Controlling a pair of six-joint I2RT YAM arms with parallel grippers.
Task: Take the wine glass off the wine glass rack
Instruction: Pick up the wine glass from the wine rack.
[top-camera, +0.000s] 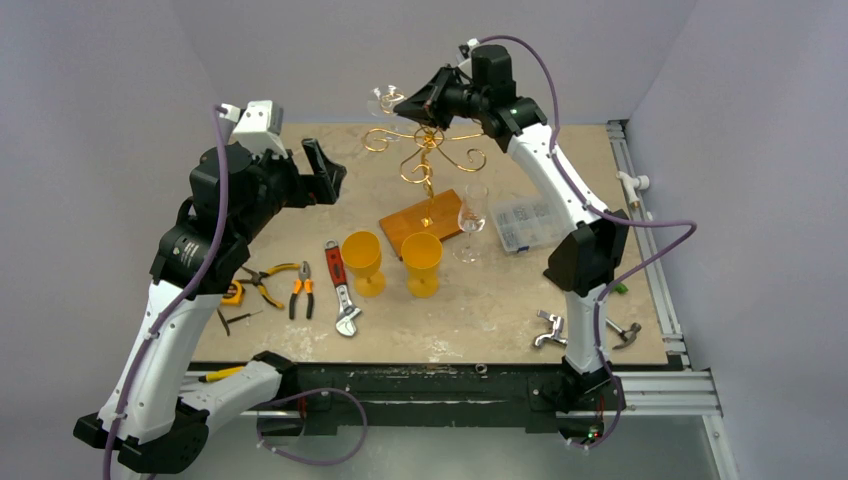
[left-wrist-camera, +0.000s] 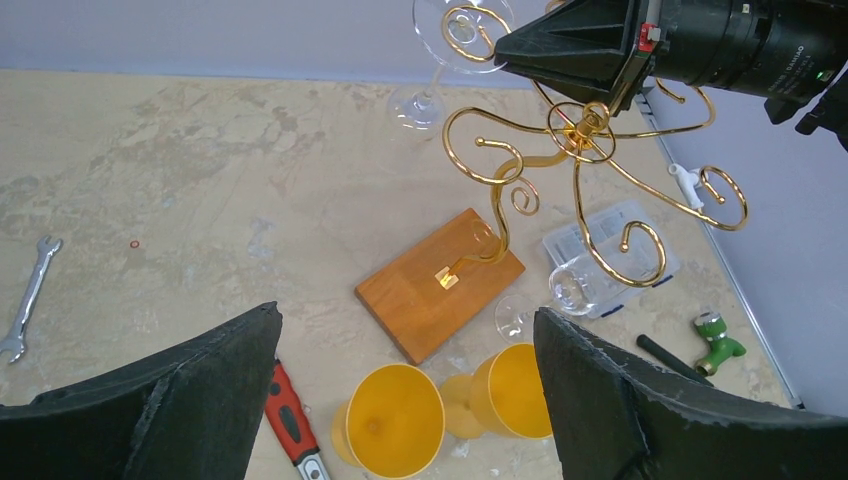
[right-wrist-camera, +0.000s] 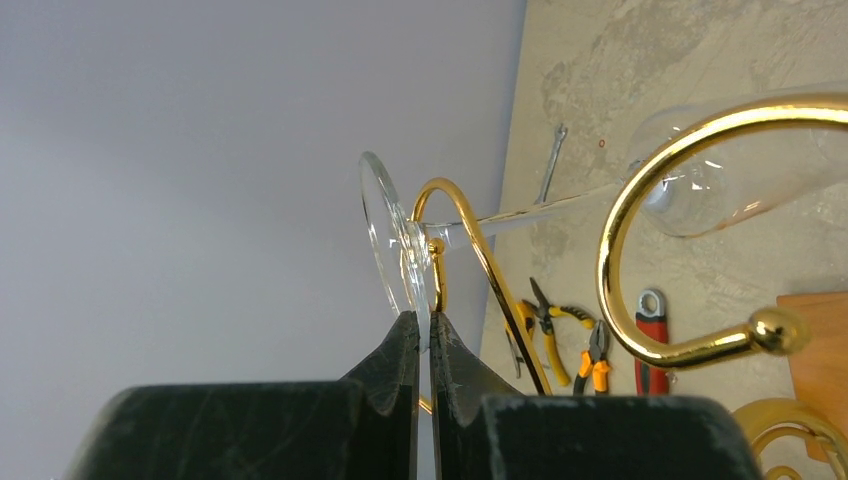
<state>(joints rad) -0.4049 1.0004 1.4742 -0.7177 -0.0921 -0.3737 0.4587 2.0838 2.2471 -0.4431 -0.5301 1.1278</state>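
Note:
The wine glass rack (top-camera: 427, 150) is a golden wire stand with curled arms on an orange-brown wooden base (top-camera: 425, 222), set at the back middle of the table. A clear wine glass (top-camera: 383, 98) hangs upside down from its top left arm. My right gripper (top-camera: 402, 101) is shut on the rim of the glass's foot (right-wrist-camera: 395, 240). The stem runs from the foot to the bowl (right-wrist-camera: 720, 190) beside a golden curl (right-wrist-camera: 620, 230). My left gripper (top-camera: 325, 170) hovers open and empty left of the rack (left-wrist-camera: 580, 130), with the hanging glass (left-wrist-camera: 440, 40) far ahead of it.
A second clear wine glass (top-camera: 470, 220) stands right of the wooden base, next to a plastic box (top-camera: 525, 222). Two yellow goblets (top-camera: 362, 260) (top-camera: 421, 262) stand in front. Pliers (top-camera: 300, 290), an adjustable wrench (top-camera: 340, 285) and a hammer (top-camera: 620, 335) lie near the front edge.

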